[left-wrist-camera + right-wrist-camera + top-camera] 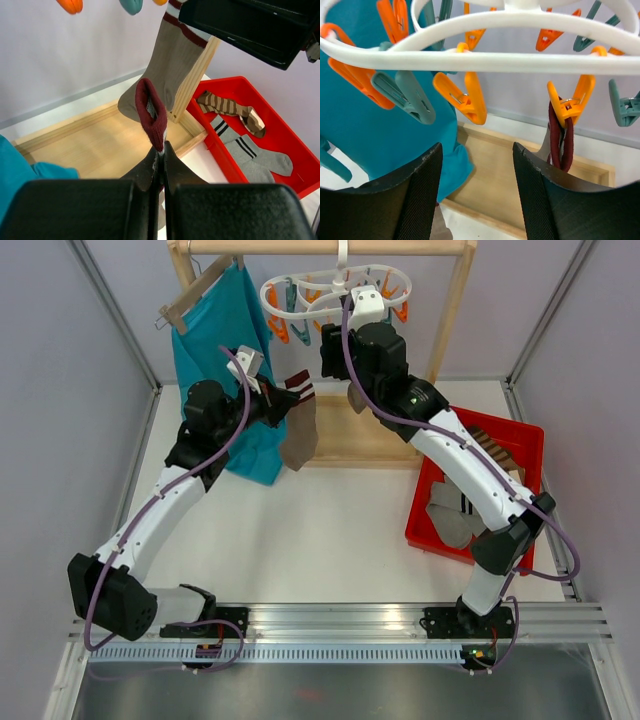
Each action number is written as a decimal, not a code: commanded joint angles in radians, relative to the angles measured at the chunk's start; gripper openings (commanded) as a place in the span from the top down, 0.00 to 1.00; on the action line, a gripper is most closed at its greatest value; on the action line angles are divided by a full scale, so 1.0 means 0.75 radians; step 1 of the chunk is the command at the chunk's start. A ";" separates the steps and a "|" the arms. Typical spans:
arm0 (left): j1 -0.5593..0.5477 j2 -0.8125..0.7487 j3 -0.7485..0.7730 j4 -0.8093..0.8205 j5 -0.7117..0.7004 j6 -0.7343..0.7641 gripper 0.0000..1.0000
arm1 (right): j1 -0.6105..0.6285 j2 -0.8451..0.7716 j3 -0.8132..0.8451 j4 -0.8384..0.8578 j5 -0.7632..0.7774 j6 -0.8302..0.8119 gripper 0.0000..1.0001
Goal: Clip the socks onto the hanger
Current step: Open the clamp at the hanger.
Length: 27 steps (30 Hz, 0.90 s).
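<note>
The top camera looks steeply down from above and behind the bases over the whole table (300, 530), with the rack (455, 310) far. The left wrist camera sits close behind the left gripper (159, 149) and held sock (150, 112), facing far-right toward the bin (290, 132). The right wrist camera sits just under the hanger (520, 62), facing far, with the shirt (365, 140) on its left. Both wrist views share the clipped sock (561, 142).

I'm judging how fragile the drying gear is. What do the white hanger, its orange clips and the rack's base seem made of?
Hanger: smooth glossy moulded plastic, apparently. Orange clips: similar plastic, with a metal spring showing. Rack base: pale unpainted wood, grain visible.
</note>
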<state>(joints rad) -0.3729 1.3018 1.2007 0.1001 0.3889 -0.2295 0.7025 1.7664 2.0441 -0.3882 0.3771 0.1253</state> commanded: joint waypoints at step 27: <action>-0.004 -0.024 0.035 0.001 -0.007 0.097 0.98 | 0.053 0.111 0.068 0.297 0.117 -0.212 0.33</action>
<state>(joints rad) -0.3729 1.2903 1.2007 0.0982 0.3897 -0.1917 0.7284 1.8492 2.0487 -0.2333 0.4294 0.0078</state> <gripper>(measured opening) 0.033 0.670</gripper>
